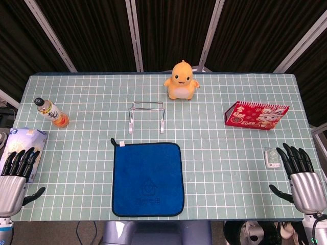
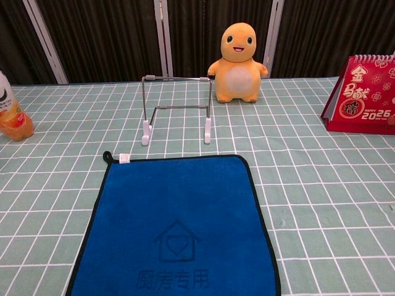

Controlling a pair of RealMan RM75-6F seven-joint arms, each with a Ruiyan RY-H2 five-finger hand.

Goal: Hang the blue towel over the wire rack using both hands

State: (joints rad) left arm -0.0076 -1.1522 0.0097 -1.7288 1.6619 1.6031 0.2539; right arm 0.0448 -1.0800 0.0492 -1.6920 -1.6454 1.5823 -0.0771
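The blue towel (image 1: 147, 178) (image 2: 178, 231) lies flat near the front edge of the table, with a small black loop at its far left corner. Just behind it stands the wire rack (image 1: 146, 116) (image 2: 177, 108), upright on white feet and bare. My left hand (image 1: 15, 176) rests at the front left corner with its fingers spread and nothing in it. At the front right corner my right hand (image 1: 299, 176) is likewise spread and holds nothing. Both hands are far from the towel and show only in the head view.
An orange plush toy (image 1: 181, 80) (image 2: 237, 63) stands behind the rack. A red calendar (image 1: 255, 115) (image 2: 364, 95) is at the right, a bottle (image 1: 51, 112) (image 2: 11, 114) at the left. A blue-white packet (image 1: 25, 145) lies by my left hand, a small white object (image 1: 272, 157) by my right.
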